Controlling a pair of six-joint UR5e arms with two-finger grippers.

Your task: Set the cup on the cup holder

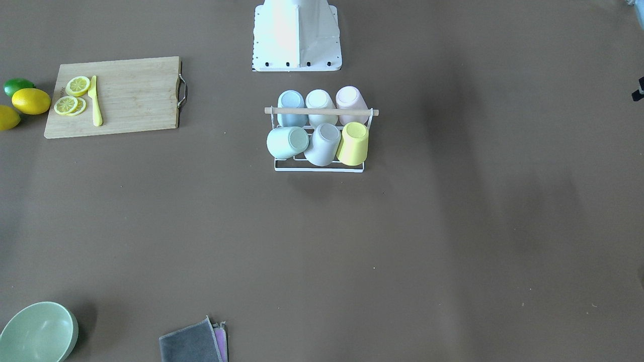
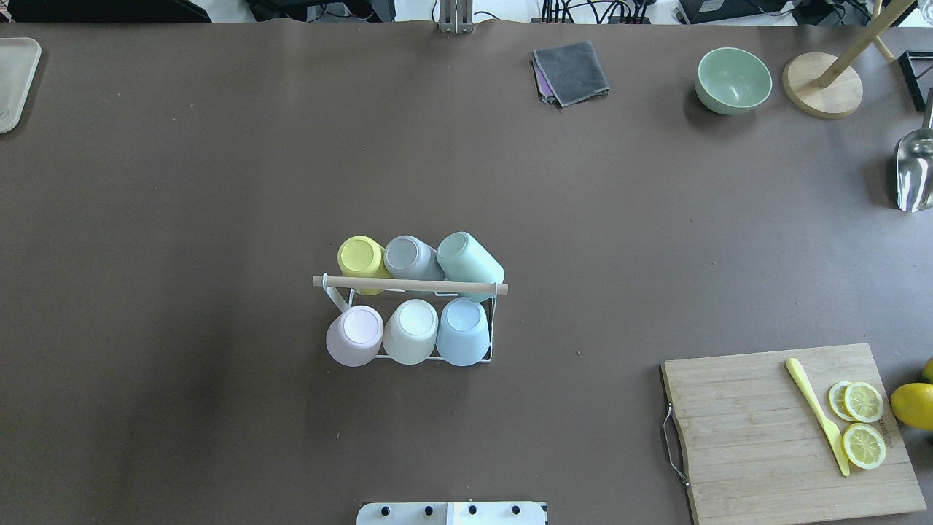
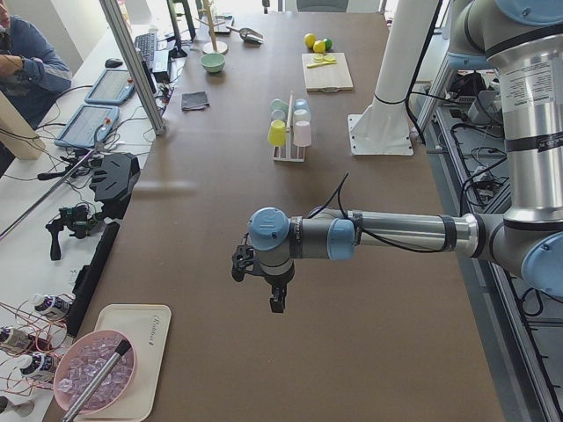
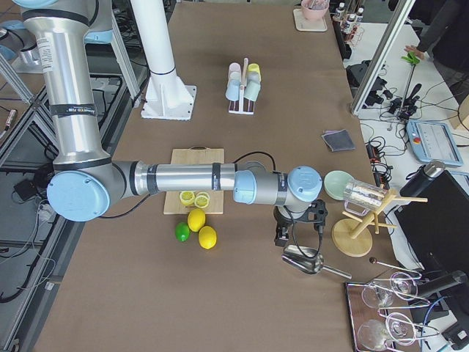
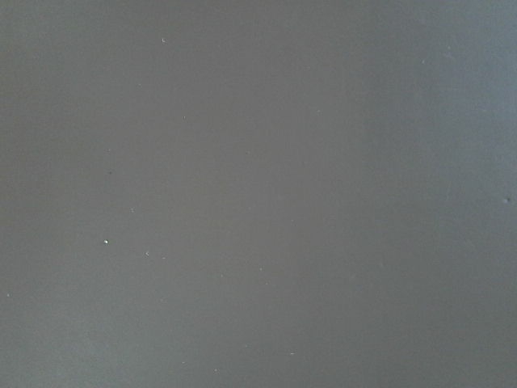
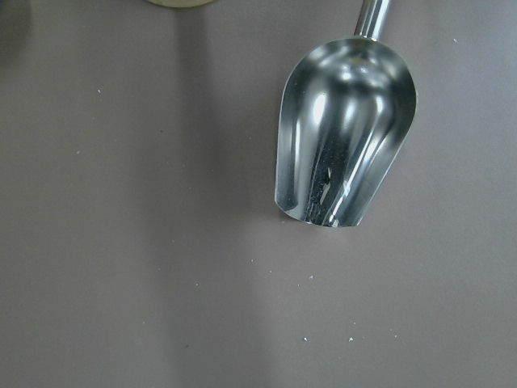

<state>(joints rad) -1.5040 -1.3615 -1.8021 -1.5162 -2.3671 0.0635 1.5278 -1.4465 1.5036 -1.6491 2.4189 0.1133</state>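
Note:
The cup holder is a white wire rack with a wooden rod across its top, standing mid-table; it also shows in the front view. Several pastel cups sit upside down on its prongs, among them a yellow cup, a pink cup and a blue cup. My left gripper hangs over bare table far from the rack. My right gripper hangs near a metal scoop. Both grippers show only in the side views, and they are wide open.
A wooden cutting board holds lemon slices and a yellow knife. Whole lemons lie beside it. A green bowl, a grey cloth and a wooden stand are at the far edge.

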